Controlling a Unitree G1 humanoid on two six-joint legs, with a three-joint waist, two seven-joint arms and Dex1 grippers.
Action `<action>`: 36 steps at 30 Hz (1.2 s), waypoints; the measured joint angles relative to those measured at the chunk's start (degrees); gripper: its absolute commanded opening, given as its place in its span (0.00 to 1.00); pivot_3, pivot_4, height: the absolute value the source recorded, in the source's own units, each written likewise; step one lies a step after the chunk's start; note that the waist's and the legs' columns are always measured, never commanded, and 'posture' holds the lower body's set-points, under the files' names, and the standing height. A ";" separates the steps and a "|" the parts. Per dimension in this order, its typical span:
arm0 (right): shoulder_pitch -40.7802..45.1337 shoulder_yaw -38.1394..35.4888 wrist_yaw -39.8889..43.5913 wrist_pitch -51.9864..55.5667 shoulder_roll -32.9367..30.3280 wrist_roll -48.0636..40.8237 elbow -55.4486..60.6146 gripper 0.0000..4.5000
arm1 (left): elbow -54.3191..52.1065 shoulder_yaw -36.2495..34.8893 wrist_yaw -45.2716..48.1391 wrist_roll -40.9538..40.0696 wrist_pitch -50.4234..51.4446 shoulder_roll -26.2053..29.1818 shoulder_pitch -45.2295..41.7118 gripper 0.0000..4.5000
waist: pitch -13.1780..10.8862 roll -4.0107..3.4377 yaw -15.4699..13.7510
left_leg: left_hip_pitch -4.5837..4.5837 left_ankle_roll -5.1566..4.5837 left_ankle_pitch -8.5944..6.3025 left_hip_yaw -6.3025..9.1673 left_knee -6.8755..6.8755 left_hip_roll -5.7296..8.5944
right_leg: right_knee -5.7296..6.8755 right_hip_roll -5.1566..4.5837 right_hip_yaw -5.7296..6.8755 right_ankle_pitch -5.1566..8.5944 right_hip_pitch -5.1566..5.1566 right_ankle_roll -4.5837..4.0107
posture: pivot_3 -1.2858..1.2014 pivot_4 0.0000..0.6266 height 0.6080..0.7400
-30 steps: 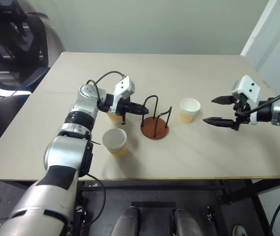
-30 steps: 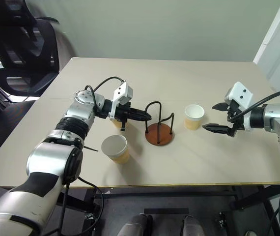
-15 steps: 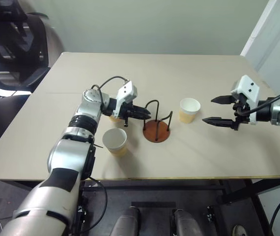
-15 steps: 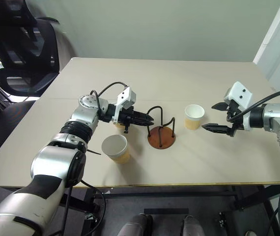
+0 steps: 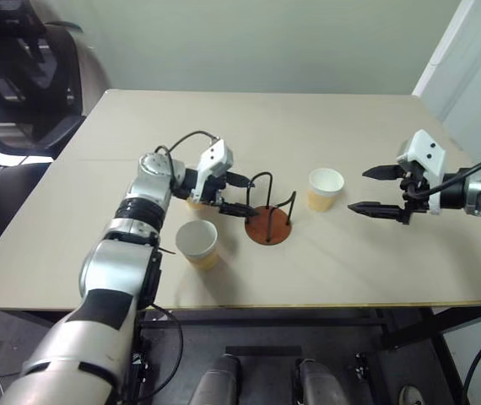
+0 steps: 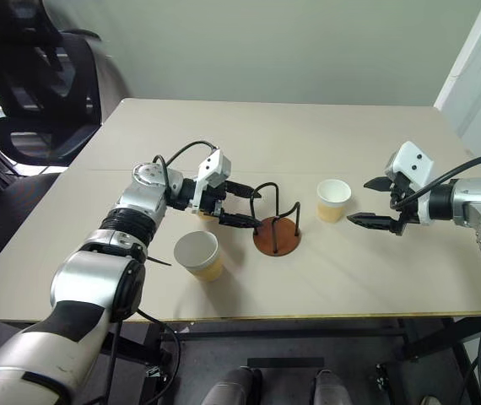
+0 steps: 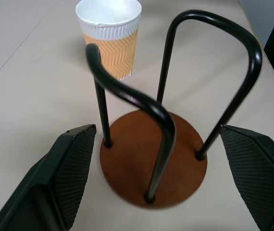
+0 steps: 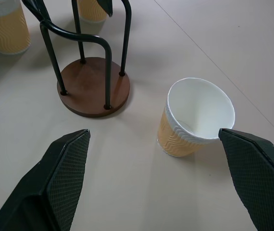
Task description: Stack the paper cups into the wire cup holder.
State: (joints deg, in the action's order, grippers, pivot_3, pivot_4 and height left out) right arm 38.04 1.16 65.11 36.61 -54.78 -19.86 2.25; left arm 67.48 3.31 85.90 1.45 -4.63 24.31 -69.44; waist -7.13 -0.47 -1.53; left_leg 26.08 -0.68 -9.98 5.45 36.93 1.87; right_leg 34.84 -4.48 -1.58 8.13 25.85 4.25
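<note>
The wire cup holder (image 5: 267,218) stands upright near the middle of the beige desk (image 5: 325,126), its round reddish-brown base flat on the surface and its 2 black wire loops rising empty. All 3 paper cups sit upright on the desk outside the holder. 1 cup (image 5: 325,188) stands to the right of the holder, near it but apart. A 2nd cup (image 5: 198,243) stands to the holder's left and toward the desk's front edge. The 3rd cup (image 5: 195,201) sits to the holder's left, mostly hidden behind the left hand. No brand, label or writing can be read on the cups or the holder; the cups show only a wavy embossed pattern.

The left hand (image 5: 242,195) hangs just left of the holder, fingers spread wide and empty. The right hand (image 5: 374,189) hovers to the right of the holder, beyond the right cup, fingers also spread and holding nothing.
</note>
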 measured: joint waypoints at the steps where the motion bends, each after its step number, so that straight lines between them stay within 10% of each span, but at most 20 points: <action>1: 0.20 0.05 0.07 -0.03 0.00 0.10 -0.26 0.97 | -0.10 -0.07 -0.02 -0.04 -0.11 0.55 -0.01 1.00 | 0.00 0.00 0.01 | 0.00 0.00 0.00 0.00 0.00 0.00 | 0.00 0.00 0.00 0.00 0.00 0.00 | 0.52 0.24 1.00; 24: 5.34 5.16 0.63 -5.22 4.21 5.35 -6.05 0.97 | -9.98 -2.85 -7.11 -3.57 -0.92 11.90 2.76 1.00 | 0.01 -0.02 0.44 | -0.02 0.05 -0.05 0.02 -0.09 -0.02 | 0.01 0.02 -0.03 0.02 0.08 -0.12 | 0.52 0.24 1.00; 36: 10.51 11.41 4.65 -20.57 6.52 14.82 -17.49 0.97 | -28.12 -7.34 -4.26 -14.76 15.88 13.37 13.82 1.00 | 0.01 -0.02 0.50 | -0.05 0.16 -0.06 0.08 -0.09 -0.12 | 0.08 0.03 0.03 -0.07 0.14 -0.45 | 0.52 0.24 1.00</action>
State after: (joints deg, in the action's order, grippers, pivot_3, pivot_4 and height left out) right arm 48.54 12.57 69.76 16.04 -48.25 -5.03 -15.25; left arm 39.36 -4.03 81.65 -13.32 11.25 37.69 -55.61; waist -7.12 -0.49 -1.03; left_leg 26.03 -0.52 -10.04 5.53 36.83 1.75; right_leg 34.92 -4.45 -1.56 8.07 26.00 3.80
